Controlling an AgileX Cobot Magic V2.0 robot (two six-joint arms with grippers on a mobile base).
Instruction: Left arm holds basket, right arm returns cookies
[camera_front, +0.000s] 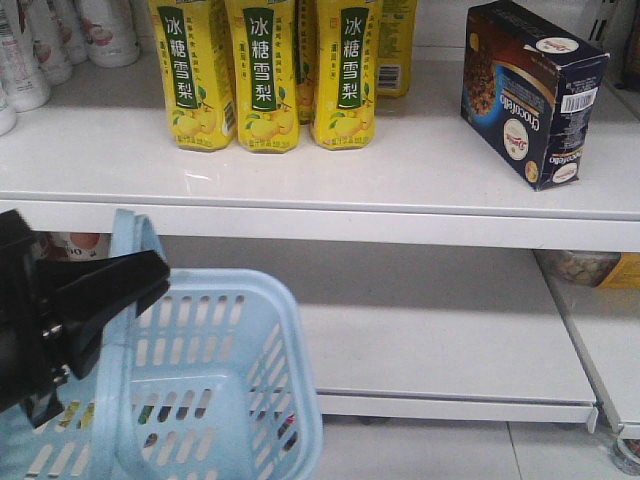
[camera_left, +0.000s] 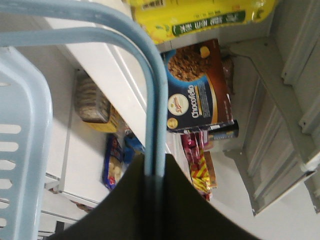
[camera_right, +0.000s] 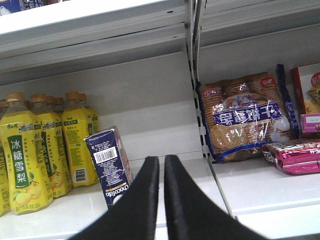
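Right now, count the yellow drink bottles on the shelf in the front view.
4. Three stand in a front row: left, middle, right. A fourth sits behind the right one; more may be hidden behind.

White shelf (camera_front: 400, 170): bore yellow drink bottles (camera_front: 270, 75) left of the right jaws, Chocofello cookies (camera_front: 530, 90) just ahead-left, standing tilted.

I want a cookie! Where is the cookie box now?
In the front view, the cookie box stands on the white shelf, at the right, beside the yellow drink bottles.
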